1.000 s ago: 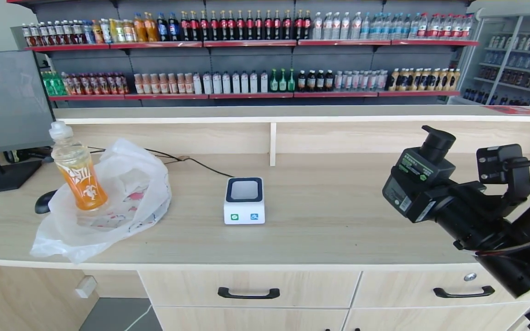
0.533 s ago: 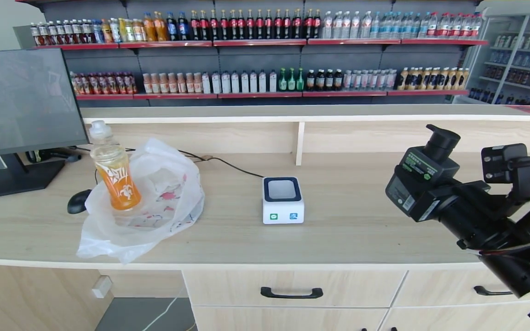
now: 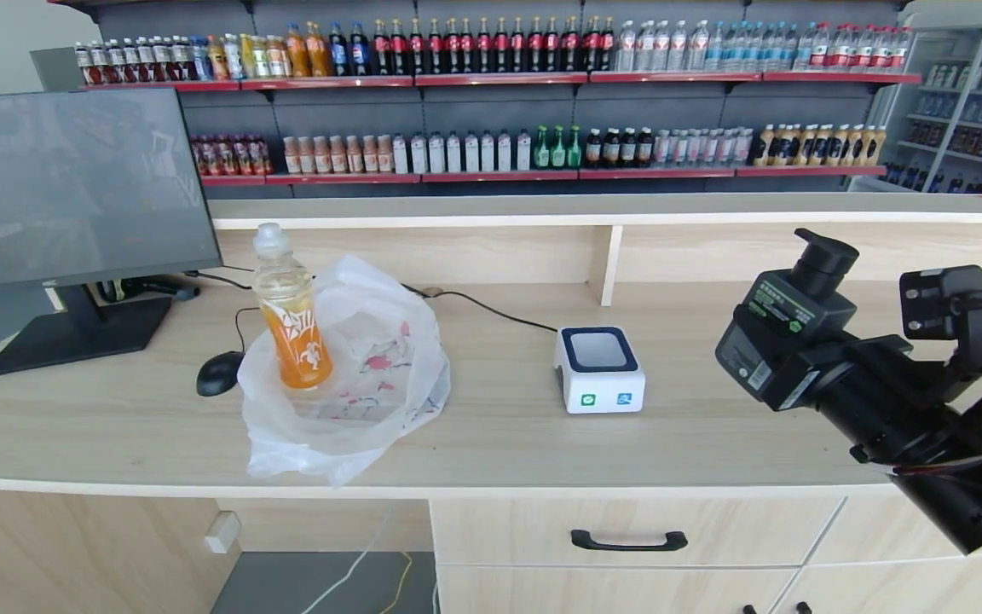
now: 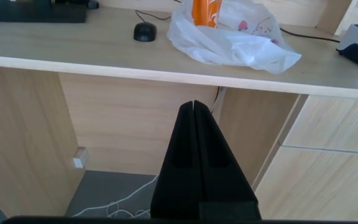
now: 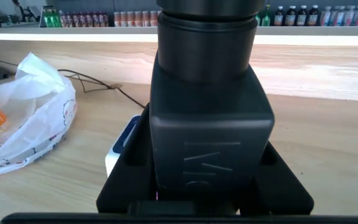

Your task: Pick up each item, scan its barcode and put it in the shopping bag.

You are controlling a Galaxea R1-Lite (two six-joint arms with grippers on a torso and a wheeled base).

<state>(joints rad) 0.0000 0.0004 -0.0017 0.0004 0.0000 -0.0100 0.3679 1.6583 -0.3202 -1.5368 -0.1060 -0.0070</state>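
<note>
Holding a black bottle [image 3: 779,339] above the worktop [image 3: 499,426], the right jaws grip it. The left jaws are pressed together. An orange drink [image 3: 292,328] stands in the bag [image 3: 380,401].

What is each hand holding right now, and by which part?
Right hand grips the dark bottle by its lower body, with the cap end free. Left hand is shut and empty.

A light wooden counter [image 3: 508,435] with drawers [image 3: 713,520] is seen. Behind it, red-edged shelves [image 3: 499,80] are filled with drink bottles [image 3: 474,47]. The floor [image 3: 269,588] is grey.
</note>
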